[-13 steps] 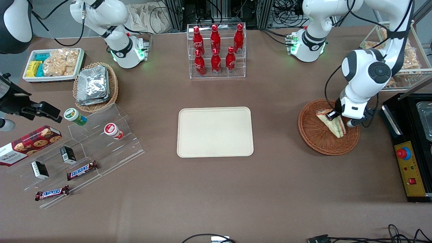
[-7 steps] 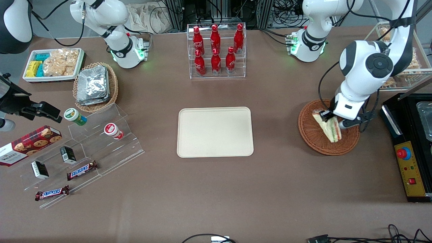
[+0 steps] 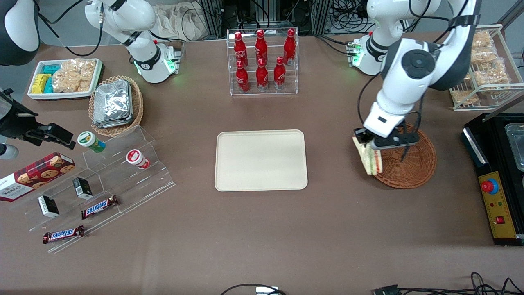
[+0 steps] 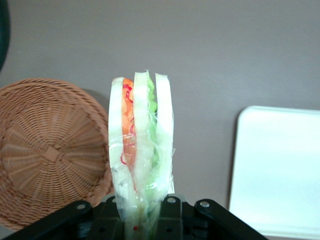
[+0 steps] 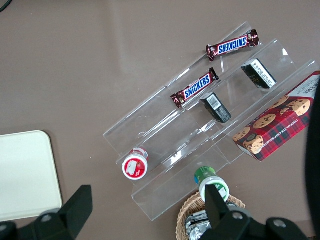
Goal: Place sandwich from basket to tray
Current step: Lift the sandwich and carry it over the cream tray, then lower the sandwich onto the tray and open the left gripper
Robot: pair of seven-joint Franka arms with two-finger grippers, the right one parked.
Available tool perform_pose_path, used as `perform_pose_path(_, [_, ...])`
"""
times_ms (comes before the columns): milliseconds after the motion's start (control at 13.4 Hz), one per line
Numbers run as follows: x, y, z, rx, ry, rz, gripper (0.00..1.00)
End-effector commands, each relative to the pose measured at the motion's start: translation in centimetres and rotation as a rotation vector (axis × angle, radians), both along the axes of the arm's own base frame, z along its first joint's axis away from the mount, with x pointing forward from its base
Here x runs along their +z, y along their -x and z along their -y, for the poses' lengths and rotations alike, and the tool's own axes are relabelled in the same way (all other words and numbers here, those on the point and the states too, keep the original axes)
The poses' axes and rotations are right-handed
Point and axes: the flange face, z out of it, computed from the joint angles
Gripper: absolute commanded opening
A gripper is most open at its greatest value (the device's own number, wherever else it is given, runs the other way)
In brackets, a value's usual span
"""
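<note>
Between the gripper's [image 3: 367, 143] jaws hangs the sandwich [image 3: 369, 157].

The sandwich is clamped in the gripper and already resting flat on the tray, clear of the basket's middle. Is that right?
Not quite. The sandwich is clamped in the gripper, but it is not on the tray. The front view shows it hanging in the air over the basket rim nearest the tray, with bare table between it and the tray. The left wrist view shows the same.
</note>
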Motion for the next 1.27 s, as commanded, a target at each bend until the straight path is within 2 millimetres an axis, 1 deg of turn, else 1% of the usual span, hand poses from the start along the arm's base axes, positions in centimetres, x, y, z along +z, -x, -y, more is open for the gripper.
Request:
perform_pose_path(0, [-0.4,0.0,4.0,-0.097,-0.035,0.000,0.00])
perform_pose_path(149, [-1.3,-0.1,7.1,-0.164,-0.022,-0.013,0.00])
perform_pose_path(299, [-2.7,-0.1,9.9,-0.203,-0.019,-0.027,0.00])
perform_pose_path(448, [-5.0,0.4,13.5,-0.213,-0.034,-0.039,0.00])
perform_pose_path(597, [-8.3,1.1,17.0,-0.219,-0.060,-0.047,0.00])
perform_pose_path(672, [-9.8,1.0,18.1,-0.215,-0.067,-0.049,0.00])
perform_pose_path(821, [-12.6,0.2,19.3,-0.208,-0.055,-0.078,0.00])
perform_pose_path(896, [-13.4,0.0,20.2,-0.213,-0.037,-0.091,0.00])
perform_pose_path(970, [-13.8,0.9,22.5,-0.247,-0.026,-0.094,0.00])
perform_pose_path(1045, [-14.3,1.1,23.3,-0.257,-0.021,-0.101,0.00])
perform_pose_path(1194, [-15.6,0.9,23.8,-0.247,-0.004,-0.117,0.00])
